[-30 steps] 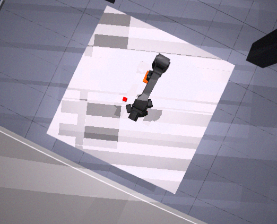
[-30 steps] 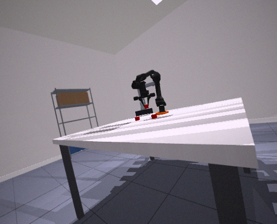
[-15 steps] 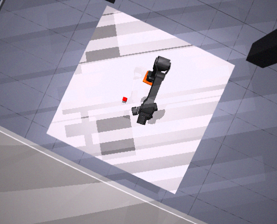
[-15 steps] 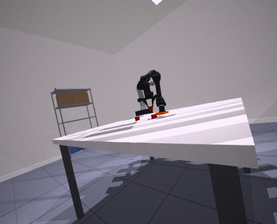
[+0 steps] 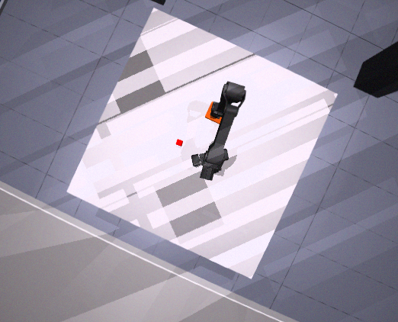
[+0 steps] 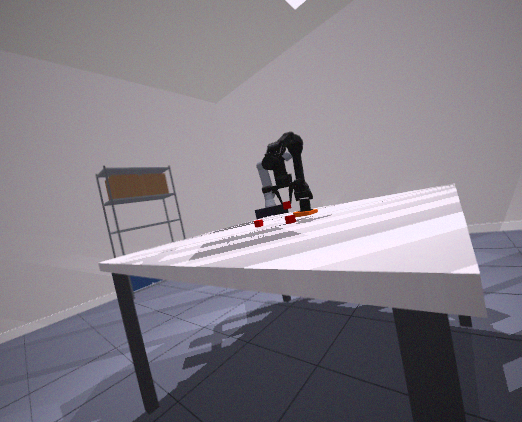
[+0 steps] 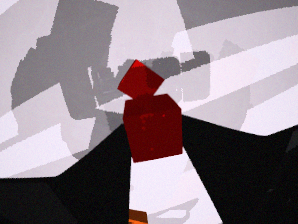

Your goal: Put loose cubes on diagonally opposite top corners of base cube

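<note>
My gripper is shut on a red cube and holds it above the table, with its fingers on opposite sides. In the wrist view another red cube shows on the table just beyond the held cube, partly covered by it. The exterior view shows two red cubes on the table, a left one and a right one, apart from each other. The top view shows only one table cube; the arm hides the rest. I cannot tell which table cube is the base.
The arm's orange base plate is on the white table. The arm reaches out from it above the table. Shadows and bright stripes cross the table top. A shelf rack stands behind the table.
</note>
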Controlling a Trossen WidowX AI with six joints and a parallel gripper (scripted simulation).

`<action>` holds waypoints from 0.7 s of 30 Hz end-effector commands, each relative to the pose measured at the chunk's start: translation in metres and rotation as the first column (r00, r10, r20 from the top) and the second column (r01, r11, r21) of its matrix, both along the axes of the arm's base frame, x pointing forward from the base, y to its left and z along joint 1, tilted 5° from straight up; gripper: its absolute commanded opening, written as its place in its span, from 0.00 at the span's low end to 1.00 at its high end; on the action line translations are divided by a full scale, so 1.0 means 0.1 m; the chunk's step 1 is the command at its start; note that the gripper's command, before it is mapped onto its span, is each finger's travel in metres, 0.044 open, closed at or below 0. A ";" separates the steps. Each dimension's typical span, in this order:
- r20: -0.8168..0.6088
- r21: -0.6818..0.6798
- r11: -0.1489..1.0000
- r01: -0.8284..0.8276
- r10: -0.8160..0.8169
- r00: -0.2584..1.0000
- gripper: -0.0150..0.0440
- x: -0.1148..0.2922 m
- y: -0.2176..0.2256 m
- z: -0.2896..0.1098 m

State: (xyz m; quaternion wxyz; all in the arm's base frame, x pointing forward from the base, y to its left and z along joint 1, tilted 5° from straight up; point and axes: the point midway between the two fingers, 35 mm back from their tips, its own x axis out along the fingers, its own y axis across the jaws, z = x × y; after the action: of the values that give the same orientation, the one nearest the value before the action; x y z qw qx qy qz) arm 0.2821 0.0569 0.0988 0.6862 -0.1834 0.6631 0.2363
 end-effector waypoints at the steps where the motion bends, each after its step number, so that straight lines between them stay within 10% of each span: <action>1: -0.002 0.003 1.000 0.003 -0.003 1.000 0.43 0.00 0.01 -0.03; 21: -0.002 0.004 1.000 0.005 -0.005 1.000 0.43 0.00 0.03 -0.27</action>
State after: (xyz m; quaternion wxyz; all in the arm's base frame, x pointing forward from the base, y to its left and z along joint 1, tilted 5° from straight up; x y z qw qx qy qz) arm 0.2829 0.0593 0.0731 0.6871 -0.1827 0.6626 0.2355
